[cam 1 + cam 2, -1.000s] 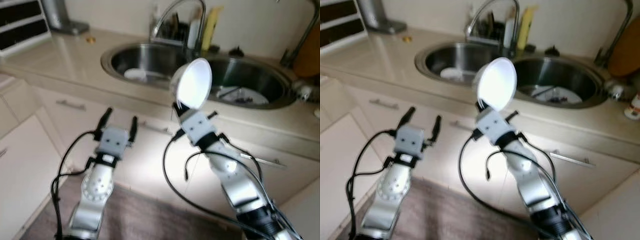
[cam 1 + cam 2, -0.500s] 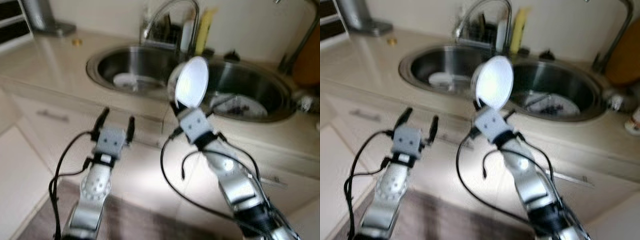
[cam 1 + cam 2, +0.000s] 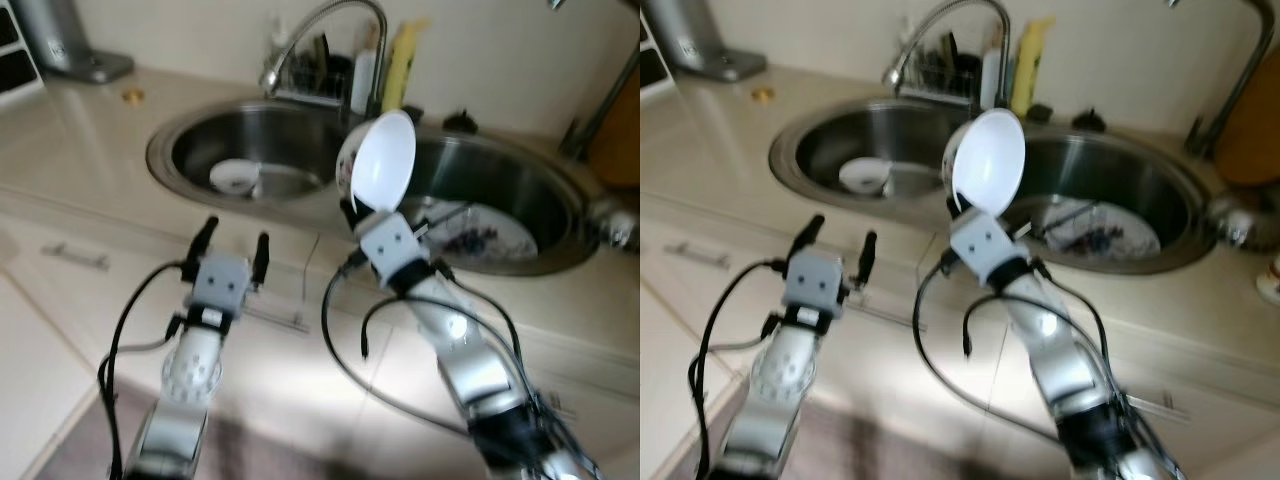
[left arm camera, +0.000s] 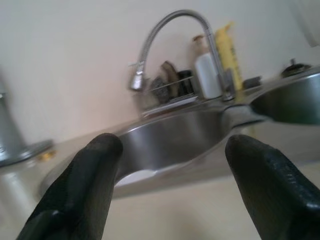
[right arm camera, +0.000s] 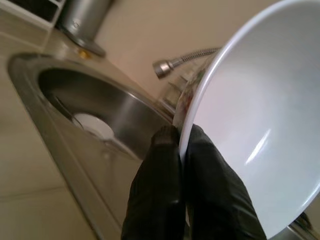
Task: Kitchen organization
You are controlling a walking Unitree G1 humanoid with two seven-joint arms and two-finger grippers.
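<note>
My right gripper [image 3: 352, 208] is shut on the rim of a white bowl [image 3: 381, 163], held upright on edge in front of the double sink's divider; the wrist view has the bowl [image 5: 255, 135] pinched between both black fingers [image 5: 160, 175]. My left gripper [image 3: 234, 241] is open and empty, raised before the counter edge below the left basin [image 3: 250, 160]. A small white dish [image 3: 234, 177] lies in that basin. The right basin [image 3: 500, 200] holds a patterned plate [image 3: 480, 235] with utensils on it.
A curved faucet [image 3: 325, 30] rises behind the sink, with a rack of utensils, a white bottle and a yellow bottle [image 3: 398, 65] beside it. A metal appliance [image 3: 60, 45] stands at the counter's far left. Cabinet drawers with handles [image 3: 75, 257] run below the counter.
The camera has moved closer to the sink and shifted right, so the counter sits lower and larger. Both arms hold the same pose; the bowl stays gripped.
</note>
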